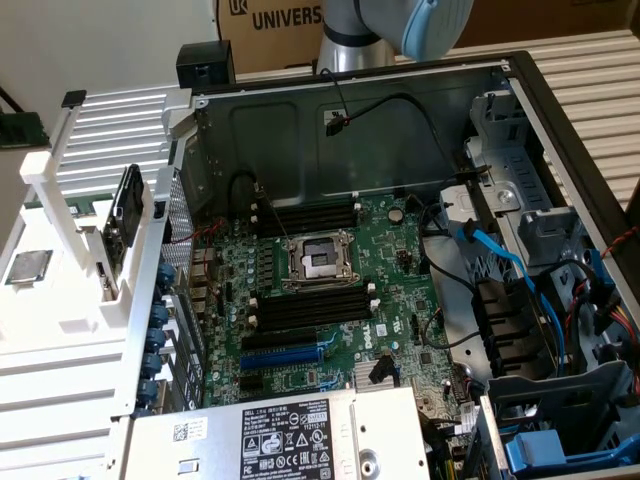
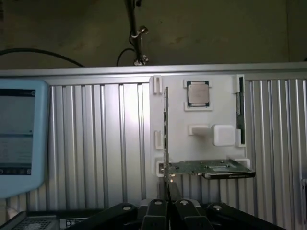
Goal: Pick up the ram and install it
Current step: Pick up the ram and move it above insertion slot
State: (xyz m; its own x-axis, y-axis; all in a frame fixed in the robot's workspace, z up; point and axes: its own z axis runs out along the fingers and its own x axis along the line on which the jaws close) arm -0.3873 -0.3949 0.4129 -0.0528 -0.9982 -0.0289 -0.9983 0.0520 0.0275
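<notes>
An open computer case (image 1: 280,130) lay on a ribbed metal surface (image 1: 590,70), its green motherboard (image 1: 400,300) facing up. The CPU socket (image 1: 318,262) sat between two banks of empty black memory slots (image 1: 310,308), one bank on either side. A blue expansion slot (image 1: 282,356) lay between the slots and the labelled power supply (image 1: 290,440). Blue cables (image 1: 500,255) ran at the exterior view's right. At its left, a white holder (image 1: 60,320) carried a silver chip (image 1: 28,266) and an upright dark card (image 1: 125,215). The robot arm (image 1: 400,25) stood behind the case.
</notes>
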